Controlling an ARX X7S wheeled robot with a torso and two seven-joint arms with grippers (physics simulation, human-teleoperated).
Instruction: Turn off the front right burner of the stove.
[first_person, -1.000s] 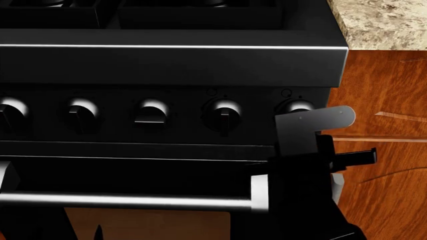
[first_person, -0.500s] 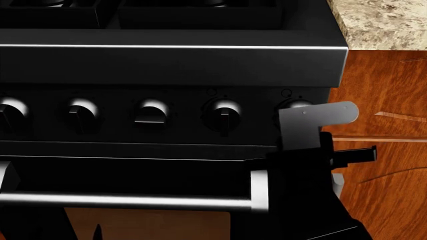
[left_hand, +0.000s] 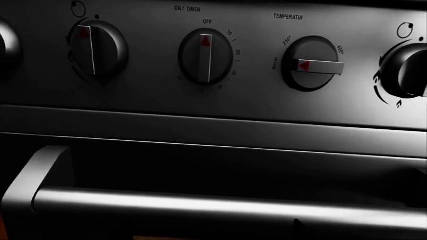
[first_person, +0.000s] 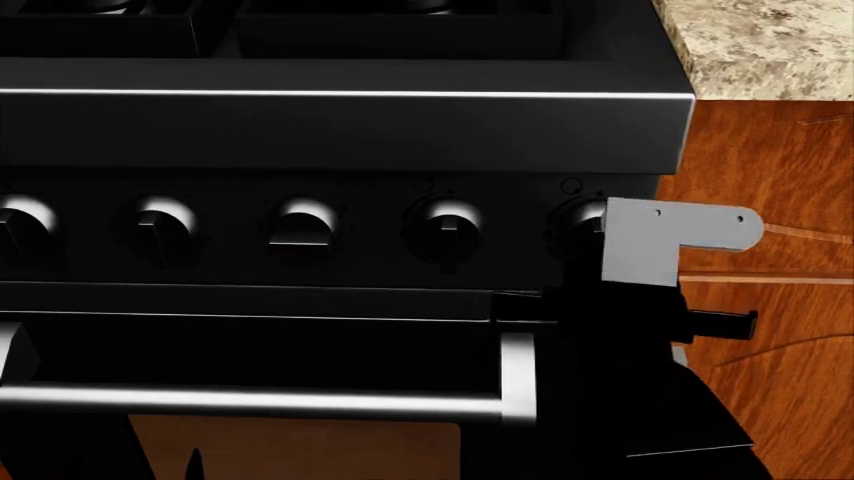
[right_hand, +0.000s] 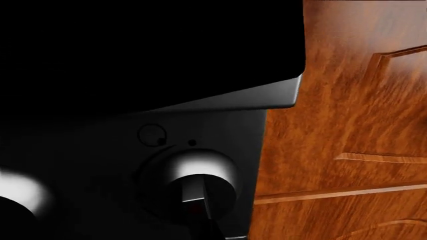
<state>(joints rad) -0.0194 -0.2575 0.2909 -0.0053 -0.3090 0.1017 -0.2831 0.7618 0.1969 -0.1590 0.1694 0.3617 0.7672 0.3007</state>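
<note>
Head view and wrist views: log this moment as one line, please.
phase: reaching | right arm: at rightmost knob of stove | grasp: not visible | left gripper: only fingertip in view

From my right wrist camera I see the stove (right_hand: 133, 55) filling the frame from about nine o'clock through twelve, its upper body a flat black mass; its silver-edged lip (right_hand: 267, 95) slants across near the centre, ending in a rounded corner; under it sits the dark control panel, with a small ring mark (right_hand: 152, 134) and a dot beside it; at six o'clock a round black knob (right_hand: 197, 187) glints pale on its crown, its grip bar pointing toward six; another bright knob (right_hand: 17, 197) shows at eight o'clock; wooden cabinet (right_hand: 353, 125) panelling fills three o'clock.
</note>
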